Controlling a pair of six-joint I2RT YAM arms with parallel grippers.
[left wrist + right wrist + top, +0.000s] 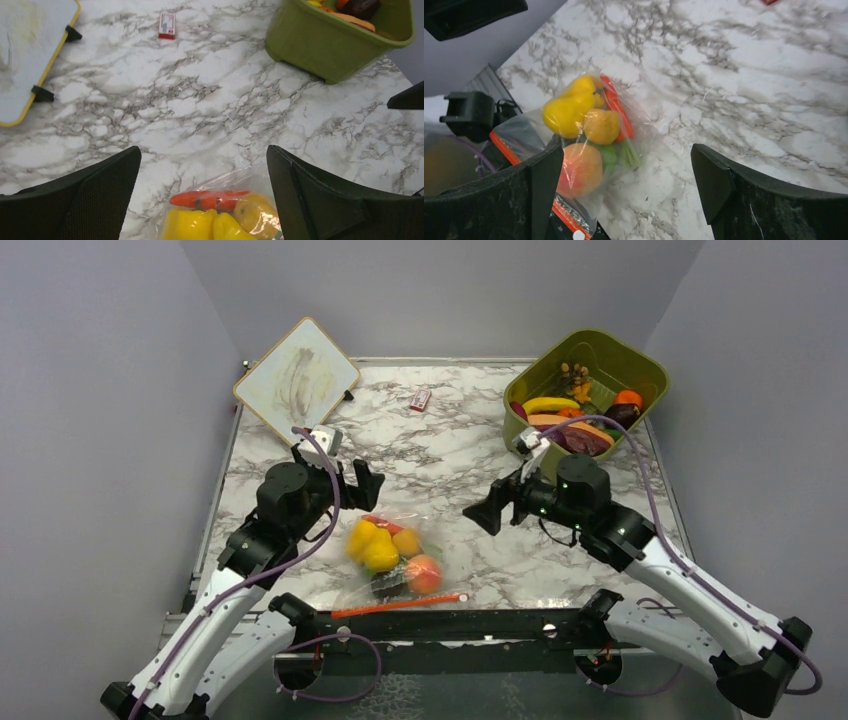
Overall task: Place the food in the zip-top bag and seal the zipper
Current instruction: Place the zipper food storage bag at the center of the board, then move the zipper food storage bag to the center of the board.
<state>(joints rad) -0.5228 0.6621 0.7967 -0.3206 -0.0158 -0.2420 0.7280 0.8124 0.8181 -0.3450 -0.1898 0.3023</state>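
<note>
While the left gripper [368, 480] and right gripper [480, 512] gape empty, the zip-top bag [395, 562] lies between them, untouched.

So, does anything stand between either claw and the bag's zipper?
For the left claw, yes. The zipper lies uncovered along the near edge of the zip-top bag; the left claw and right claw hang open to either side, with the bag's food-filled body between the left claw and the zipper.
</note>
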